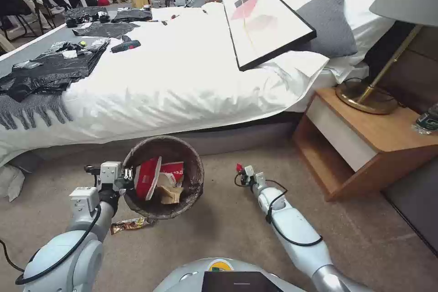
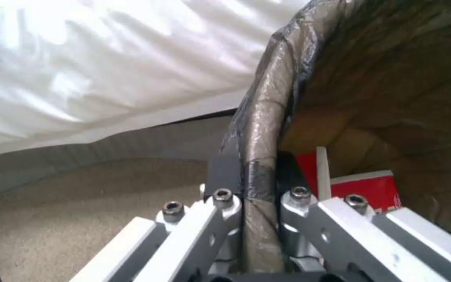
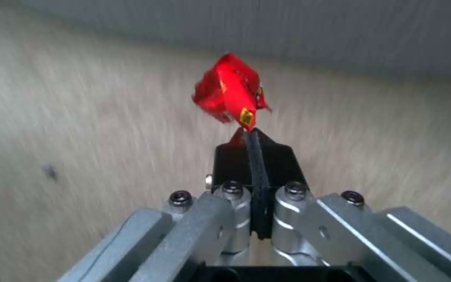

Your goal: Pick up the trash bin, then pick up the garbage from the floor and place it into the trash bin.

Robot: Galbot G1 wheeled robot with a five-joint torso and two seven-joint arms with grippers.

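Left gripper [image 1: 129,174] clamped on trash bin [image 1: 191,164] rim at 9 o'clock, packets inside. Right gripper [image 1: 240,169] pinching red wrapper [image 3: 229,92] beside bin. Foil wrapper [image 1: 129,225] on carpet at 7 o'clock remains.

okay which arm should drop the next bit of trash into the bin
Right, most likely. The right gripper is shut on a red wrapper, beside the trash bin. The left gripper is clamped on the bin's rim, so it is occupied.

No readable text, label or number on anything here.
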